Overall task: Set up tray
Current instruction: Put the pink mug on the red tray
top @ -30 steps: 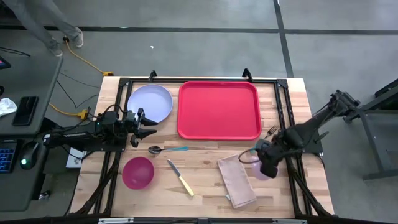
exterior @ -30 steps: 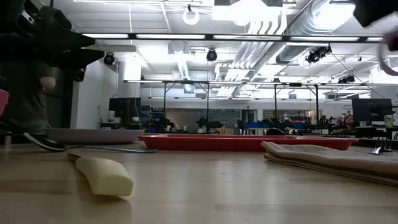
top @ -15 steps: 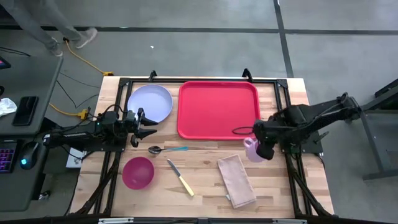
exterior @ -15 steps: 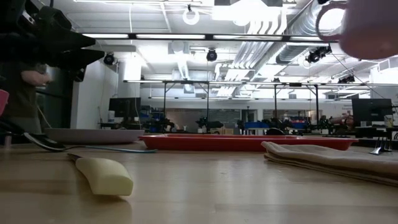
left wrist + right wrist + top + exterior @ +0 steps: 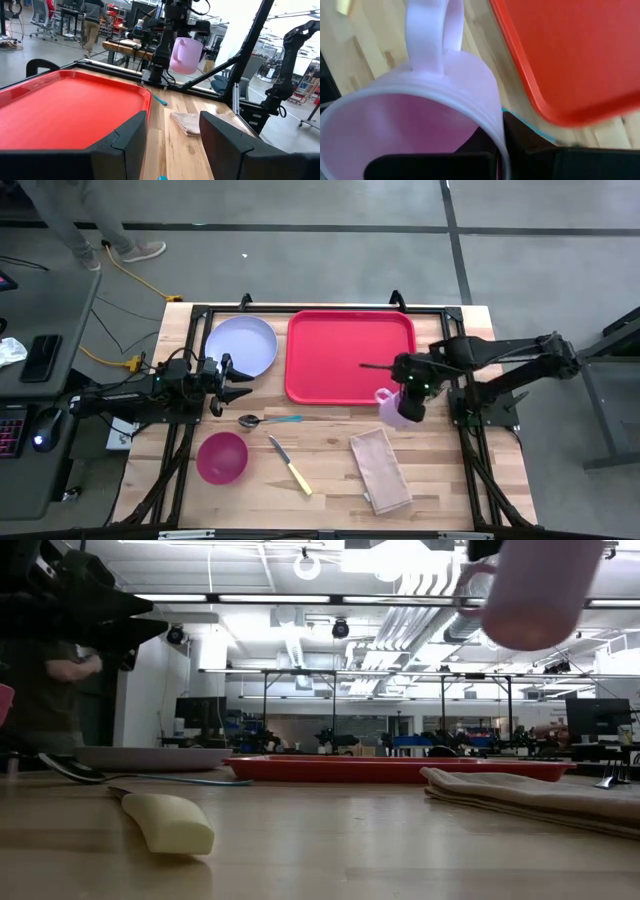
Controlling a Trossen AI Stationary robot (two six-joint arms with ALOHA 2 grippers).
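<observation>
The right gripper [image 5: 408, 393] was pinching a lavender mug [image 5: 393, 407] by its rim, one finger inside the cup and one outside, and it carried the mug high in the air, above the wooden table [image 5: 330, 480]. In the high view the mug hung just over the near right corner of the tray [image 5: 350, 355], partly over the red rim and partly over the bare wood beside it. The tray itself lay flat at the far middle of the table, with its long axis running from left to right, and nothing stood on it yet. So from the mug the open red surface lay away toward the far side and toward the left, and I judge that the next move needs only a short travel inward over the rim before lowering. The right arm was clearly the nearer one to this corner. The left gripper [image 5: 228, 379] waited with its fingers spread, high at the left side of the table, beside the round plate [image 5: 242, 344] and well apart from the mug.
</observation>
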